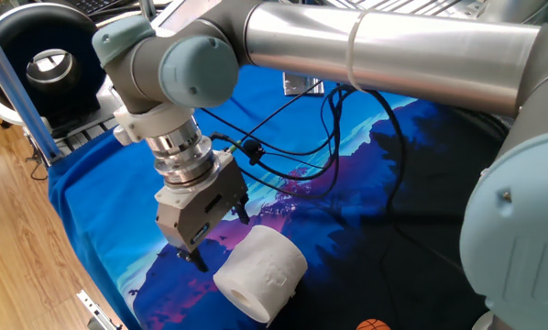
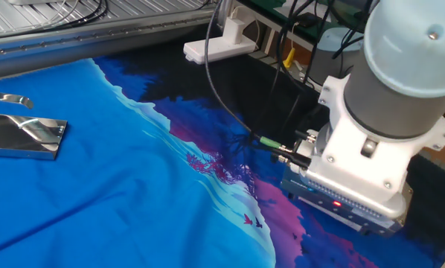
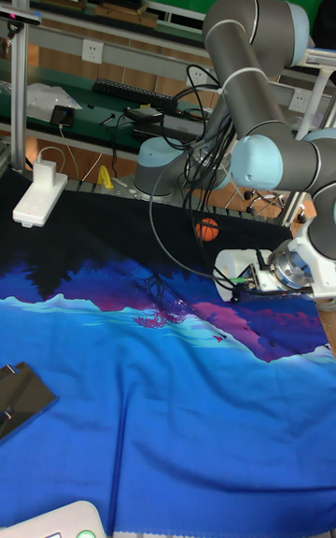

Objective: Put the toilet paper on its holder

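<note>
The plump white roll of soft embossed tissue (image 1: 261, 271), likely light and squashy, is best pinched gently across its sides by the grey two-finger gripper (image 1: 221, 234), whose fingers are seen apart and empty.

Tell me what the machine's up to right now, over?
Pincer open, empty, beside the toilet paper. Roll lying on its side on the cloth. Holder far off. Nothing in the way.

No text, label or number is legible anywhere.

One toilet paper roll (image 1: 261, 271), one holder (image 2: 25, 136) (silver), one small orange ball (image 3: 207, 230)
</note>
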{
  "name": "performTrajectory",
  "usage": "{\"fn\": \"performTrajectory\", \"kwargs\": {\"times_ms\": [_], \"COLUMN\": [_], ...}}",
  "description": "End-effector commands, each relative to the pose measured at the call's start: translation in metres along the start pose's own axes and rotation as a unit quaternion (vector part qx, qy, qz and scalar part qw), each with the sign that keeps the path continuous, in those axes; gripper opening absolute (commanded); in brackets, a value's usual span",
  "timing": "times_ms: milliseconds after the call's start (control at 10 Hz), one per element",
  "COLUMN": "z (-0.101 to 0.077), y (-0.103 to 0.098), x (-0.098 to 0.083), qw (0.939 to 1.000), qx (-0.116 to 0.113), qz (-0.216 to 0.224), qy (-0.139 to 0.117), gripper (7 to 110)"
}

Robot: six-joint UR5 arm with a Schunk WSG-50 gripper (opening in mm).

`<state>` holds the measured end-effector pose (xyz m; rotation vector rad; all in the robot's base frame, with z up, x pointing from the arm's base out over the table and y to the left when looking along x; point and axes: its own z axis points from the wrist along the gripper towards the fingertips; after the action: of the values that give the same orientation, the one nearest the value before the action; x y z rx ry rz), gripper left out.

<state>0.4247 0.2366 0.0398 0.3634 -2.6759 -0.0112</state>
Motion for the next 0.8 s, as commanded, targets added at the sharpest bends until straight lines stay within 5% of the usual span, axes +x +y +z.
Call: {"fn": "performTrajectory", "kwargs": {"times_ms": [0, 300, 700], "z": [-0.015, -0.008, -0.008], "y": [0.010, 0.008, 0.008], "x": [-0.004, 0.009, 0.018], "qw": [0.9999, 0.9982, 0.9968], "qx": [-0.014, -0.006, -0.007], "qz": [0.003, 0.015, 0.014], "qy": [0.009, 0.058, 0.079], "gripper": [110, 110, 110]}}
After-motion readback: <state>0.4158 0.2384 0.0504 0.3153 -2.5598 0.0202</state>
